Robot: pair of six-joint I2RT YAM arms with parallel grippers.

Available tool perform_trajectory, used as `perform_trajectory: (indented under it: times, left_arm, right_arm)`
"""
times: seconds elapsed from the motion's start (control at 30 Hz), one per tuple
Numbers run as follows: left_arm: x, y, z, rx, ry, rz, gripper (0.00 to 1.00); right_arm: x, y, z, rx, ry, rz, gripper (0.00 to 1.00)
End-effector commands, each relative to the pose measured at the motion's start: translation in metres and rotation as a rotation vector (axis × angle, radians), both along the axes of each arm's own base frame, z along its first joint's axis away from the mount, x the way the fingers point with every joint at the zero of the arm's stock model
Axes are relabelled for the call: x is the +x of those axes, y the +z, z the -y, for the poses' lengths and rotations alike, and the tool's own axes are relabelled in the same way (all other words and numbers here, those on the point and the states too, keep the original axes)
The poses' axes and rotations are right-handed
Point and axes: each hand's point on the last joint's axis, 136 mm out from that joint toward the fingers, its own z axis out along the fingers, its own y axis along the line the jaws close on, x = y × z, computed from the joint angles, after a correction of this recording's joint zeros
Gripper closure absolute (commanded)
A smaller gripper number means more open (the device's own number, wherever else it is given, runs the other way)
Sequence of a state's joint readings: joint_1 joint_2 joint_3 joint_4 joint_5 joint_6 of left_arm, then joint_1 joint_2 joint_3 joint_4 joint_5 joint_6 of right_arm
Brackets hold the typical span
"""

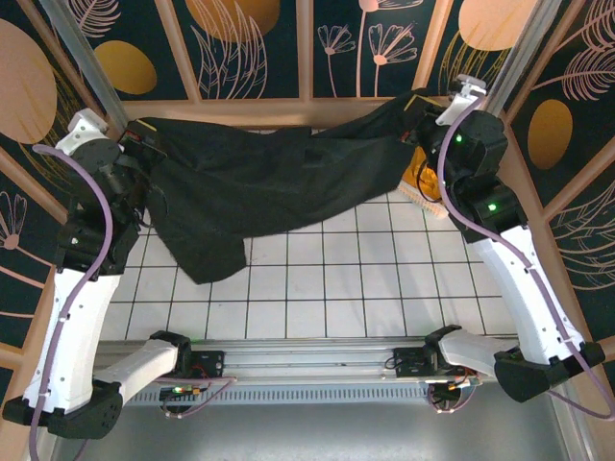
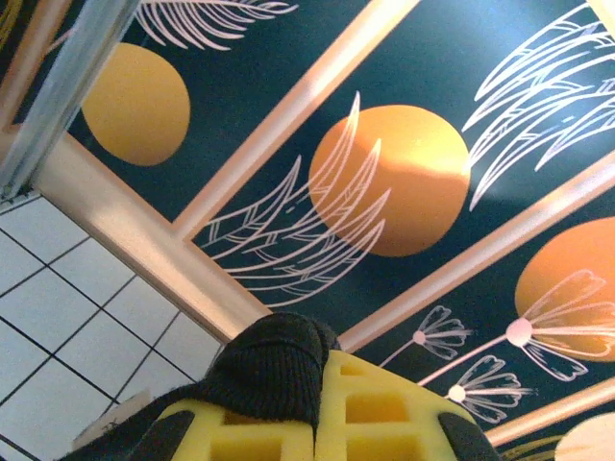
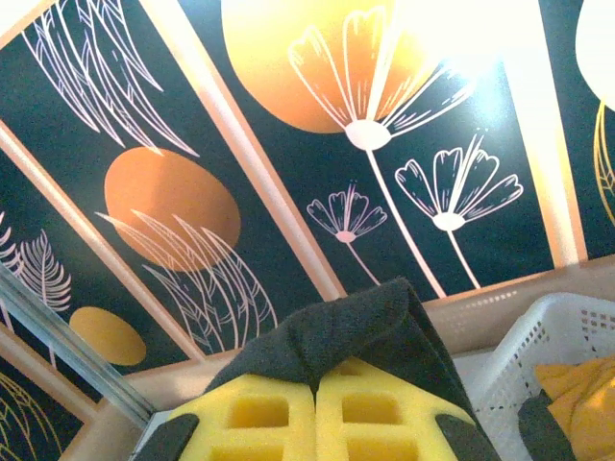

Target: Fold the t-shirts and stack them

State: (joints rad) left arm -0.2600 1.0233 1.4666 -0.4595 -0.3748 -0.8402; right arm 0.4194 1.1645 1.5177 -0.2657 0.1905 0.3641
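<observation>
Black t-shirt hangs pinched between left gripper and right gripper

Matt black cloth t-shirt; yellow fingers look spongy (foam, perhaps)

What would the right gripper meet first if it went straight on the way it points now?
Probably the patterned wall; the right gripper, shut on the black t-shirt, points at it, but depth is unclear.

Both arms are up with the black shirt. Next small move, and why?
The left gripper and right gripper each pinch the black t-shirt, which hangs slack and creased between them above the table. Probably lower both together toward the tiles, arms spread apart, so it lies flat for folding.
</observation>
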Motion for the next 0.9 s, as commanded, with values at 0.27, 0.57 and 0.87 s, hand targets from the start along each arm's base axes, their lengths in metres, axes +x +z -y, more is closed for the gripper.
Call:
perform_trajectory:
  times: [0.27, 0.57, 0.87]
  left_arm:
    - [0.126, -0.131, -0.036, 0.048, 0.162, -0.410, 1.00]
    - [0.231, -0.238, -0.058, 0.035, 0.015, -0.603, 0.38]
    - [0.155, -0.258, -0.006, 0.002, -0.081, -0.677, 0.32]
  right_arm:
    - [0.156, -0.133, -0.029, 0.017, 0.016, -0.360, 1.00]
    - [0.228, -0.258, -0.044, -0.013, 0.058, -0.705, 0.53]
    - [0.089, -0.316, -0.030, -0.021, 0.026, -0.821, 0.50]
